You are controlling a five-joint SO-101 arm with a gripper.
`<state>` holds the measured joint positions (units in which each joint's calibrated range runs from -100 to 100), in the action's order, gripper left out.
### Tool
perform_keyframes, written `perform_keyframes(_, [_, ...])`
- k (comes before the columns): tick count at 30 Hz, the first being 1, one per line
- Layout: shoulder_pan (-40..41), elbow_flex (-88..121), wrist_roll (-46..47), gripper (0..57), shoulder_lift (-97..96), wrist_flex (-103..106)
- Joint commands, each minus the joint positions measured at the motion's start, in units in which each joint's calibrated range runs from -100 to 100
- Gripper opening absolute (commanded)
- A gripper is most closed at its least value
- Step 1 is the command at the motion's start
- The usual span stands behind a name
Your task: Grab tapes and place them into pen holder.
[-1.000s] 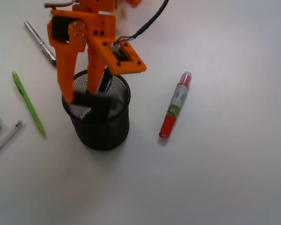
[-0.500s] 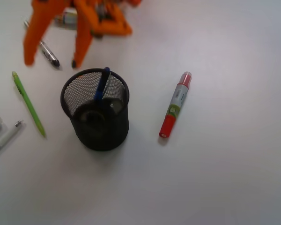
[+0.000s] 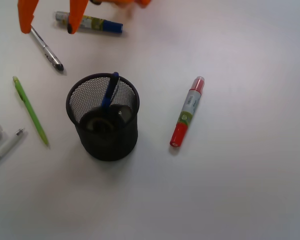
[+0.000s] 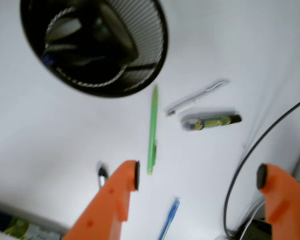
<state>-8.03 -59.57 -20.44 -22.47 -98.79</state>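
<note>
Claw (image 3: 48, 25): jaws wide, empty, above desk's far-left corner.
Tapes (image 3: 101, 123) lay inside pen holder (image 3: 106, 140), left of centre on desk (image 3: 240, 190); red-capped marker (image 3: 187, 112) lay beside holder.

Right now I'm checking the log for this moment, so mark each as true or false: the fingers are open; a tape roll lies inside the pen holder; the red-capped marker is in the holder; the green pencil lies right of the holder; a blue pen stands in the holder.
1. The gripper fingers are open: true.
2. A tape roll lies inside the pen holder: true.
3. The red-capped marker is in the holder: false, it lies on the table to its right.
4. The green pencil lies right of the holder: false, left.
5. A blue pen stands in the holder: true.
</note>
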Motion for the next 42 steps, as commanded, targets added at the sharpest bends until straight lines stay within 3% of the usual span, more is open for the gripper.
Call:
perform_keyframes(1, [-0.1, 22.3, 0.0, 26.6, 16.2, -0.8])
perform_keyframes(6, [0.2, 52.2, 3.3, 26.6, 41.6, 4.0])
perform_keyframes(13, [-0.1, 96.3, 17.9, 26.6, 69.0, 37.9])
perform_keyframes(20, [4.0, 131.9, 24.1, 26.8, 88.1, 63.1])
perform_keyframes(27, [6.3, 148.7, 23.8, 26.9, 102.3, 63.8])
perform_keyframes(36, [5.5, 149.5, 21.5, 26.7, 112.2, 40.9])
perform_keyframes(42, [10.1, 151.8, 21.4, 26.7, 119.4, 37.7])
